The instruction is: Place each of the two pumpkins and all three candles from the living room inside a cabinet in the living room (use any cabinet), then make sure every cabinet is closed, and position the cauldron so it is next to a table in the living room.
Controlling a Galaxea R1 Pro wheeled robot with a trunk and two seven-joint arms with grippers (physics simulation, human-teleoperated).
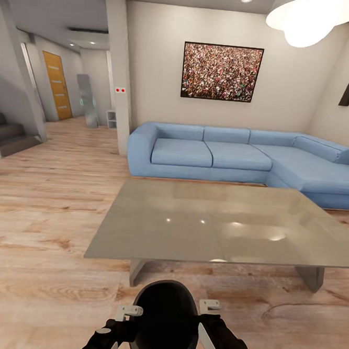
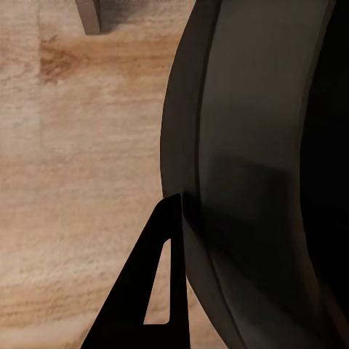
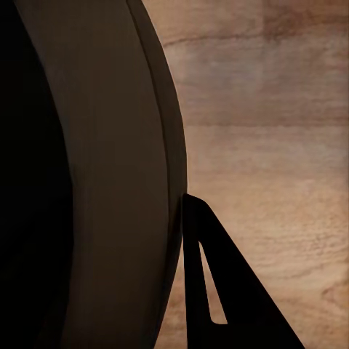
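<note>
Held: the black cauldron [image 1: 164, 320], low and central in the head view, mouth toward the camera, carried above the wooden floor [image 1: 41, 269] just short of the near edge of the glass tabletop [image 1: 212, 225]. Pinched from both sides, left tool [image 1: 127, 313] on one flank of the rim and right tool [image 1: 212, 308] on the other. In the left wrist view, one dark finger [image 2: 156, 291] seen lying against the outside of the cauldron wall [image 2: 240, 174]; likewise one finger [image 3: 211, 283] against the wall [image 3: 109, 189] in the right wrist view. Mating fingers hidden behind the wall, so each tool judged clamped on the rim rather than seen so.

Beyond the tabletop, a blue corner sofa [image 1: 239, 156] under a framed picture [image 1: 222, 72]; off to the left, a hallway with an orange door [image 1: 57, 84] and stairs [image 1: 7, 137].

Judged near the end of the cauldron step: only lowering beside the tabletop left. Risks from here: uneven release tipping the round body and letting it roll away; a forward push striking the tabletop leg [image 1: 137, 271]; thin rim grips slipping under weight.
</note>
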